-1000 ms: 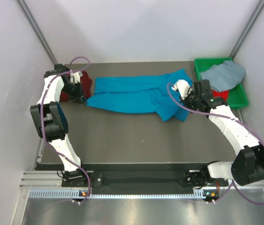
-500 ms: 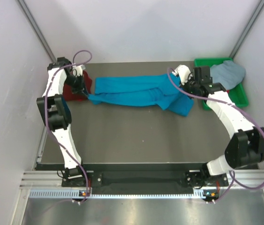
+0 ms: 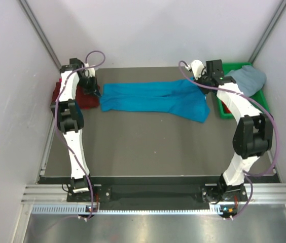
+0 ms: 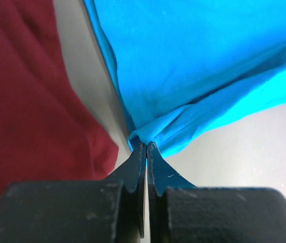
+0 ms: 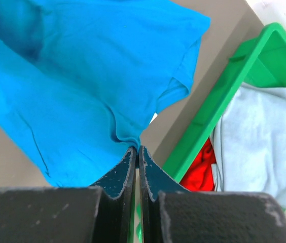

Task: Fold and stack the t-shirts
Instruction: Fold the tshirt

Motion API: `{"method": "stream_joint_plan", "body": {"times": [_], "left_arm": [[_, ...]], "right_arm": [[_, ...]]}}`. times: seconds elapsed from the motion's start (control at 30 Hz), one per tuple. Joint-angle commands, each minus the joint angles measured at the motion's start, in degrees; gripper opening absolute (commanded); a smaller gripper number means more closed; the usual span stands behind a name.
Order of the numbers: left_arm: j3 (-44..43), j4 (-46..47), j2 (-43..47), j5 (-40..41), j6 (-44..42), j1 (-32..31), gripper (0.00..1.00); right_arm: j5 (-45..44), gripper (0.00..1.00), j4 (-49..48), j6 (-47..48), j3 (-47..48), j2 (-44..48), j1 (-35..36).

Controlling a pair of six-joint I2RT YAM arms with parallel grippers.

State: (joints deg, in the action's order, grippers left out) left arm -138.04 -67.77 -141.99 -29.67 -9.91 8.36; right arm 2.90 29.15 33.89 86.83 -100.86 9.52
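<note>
The turquoise t-shirt (image 3: 153,97) lies stretched across the far part of the table. My left gripper (image 3: 98,92) is shut on its left edge (image 4: 148,132), next to the maroon t-shirt (image 3: 84,96), which also shows in the left wrist view (image 4: 26,101). My right gripper (image 3: 203,86) is shut on the shirt's right edge (image 5: 128,136), beside the bin. A pale grey-blue t-shirt (image 3: 247,79) and a red t-shirt (image 5: 201,169) lie in the bin.
The green plastic bin (image 3: 259,104) stands at the far right corner; its rim (image 5: 224,98) is close to my right fingers. White walls enclose the table on three sides. The dark table top (image 3: 148,147) extends toward the arm bases.
Both grippers have moved toward the far edge, pulling the turquoise shirt flatter and straighter across the table.
</note>
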Motion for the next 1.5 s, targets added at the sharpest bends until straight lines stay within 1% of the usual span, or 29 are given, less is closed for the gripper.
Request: {"method": "stream_joint_plan", "body": {"times": [0.0,0.23,0.37,0.53,0.97,1.0,1.03,1.07,1.1,1.13,1.2,1.23,1.27,1.3,1.33,1.4,1.43,1.47], "left_arm": [[-2.6,4.3,-0.4,-0.5,1.6,-0.9,0.0],[-3.0,14.6,-0.9,3.5,4.3,-3.2,0.0],[-3.1,18.6,-1.2,5.7,5.8,-4.9,0.0],[-3.1,22.8,-2.3,10.2,7.7,-5.5,0.0],[-2.4,23.9,-4.4,18.2,8.4,-4.8,0.0],[-2.2,23.9,-4.5,18.9,8.4,-4.8,0.0],[-2.3,23.9,-4.6,19.2,8.7,-4.8,0.05],[-2.2,24.0,-4.6,19.4,8.9,-4.8,0.15],[-2.0,24.2,-4.4,20.4,9.4,-4.8,0.28],[-1.9,24.3,-4.4,20.7,9.6,-4.8,0.52],[-2.1,24.4,-3.7,20.8,9.6,-4.8,0.65],[-2.3,24.3,-3.2,21.0,9.2,-4.8,0.68],[-2.4,23.8,-2.3,20.9,8.9,-4.8,0.71],[-2.1,23.4,-0.2,20.8,8.7,-4.8,0.71],[-1.4,22.3,1.2,19.8,8.5,-4.9,0.72],[4.5,22.2,4.7,18.6,8.8,-4.8,0.7],[7.3,22.4,8.5,17.6,9.3,-4.7,0.7],[12.7,22.2,10.1,16.8,9.6,-4.7,0.7]], "right_arm": [[-1.8,0.0,-1.6,1.3,5.4,-2.4,-1.3],[-0.5,0.0,-0.3,1.4,14.8,-12.6,-2.8],[-0.1,0.0,0.3,1.2,19.0,-15.5,-3.2],[0.1,0.0,0.1,0.6,20.7,-17.9,-3.4],[-2.6,0.0,-1.8,-0.8,22.1,-23.0,-2.8],[-4.1,0.0,-1.8,-0.7,22.2,-23.7,-2.8],[-4.6,0.0,-2.1,-0.7,22.4,-24.0,-2.7],[-5.1,0.0,-2.6,-0.8,22.6,-24.4,-2.6],[-6.1,0.0,-3.0,-1.1,22.7,-24.9,-2.4],[-6.7,0.01,-3.2,-1.4,22.8,-25.2,-2.2],[-8.2,0.06,-4.2,-1.9,22.9,-25.3,-1.9],[-8.6,0.08,-4.2,-2.3,23.1,-25.1,-1.6],[-9.1,0.19,-4.4,-2.5,23.0,-24.7,-1.4],[-9.8,0.26,-4.4,-2.9,22.9,-24.2,-1.4],[-10.1,0.3,-4.4,-3.7,22.2,-22.9,-1.4],[-10.4,0.32,-4.9,-4.4,20.8,-21.2,-1.4],[-10.2,0.33,-5.1,-5.1,19.5,-19.7,-1.4],[-10.1,0.34,-4.6,-5.6,19.1,-19.2,-1.3]]}}
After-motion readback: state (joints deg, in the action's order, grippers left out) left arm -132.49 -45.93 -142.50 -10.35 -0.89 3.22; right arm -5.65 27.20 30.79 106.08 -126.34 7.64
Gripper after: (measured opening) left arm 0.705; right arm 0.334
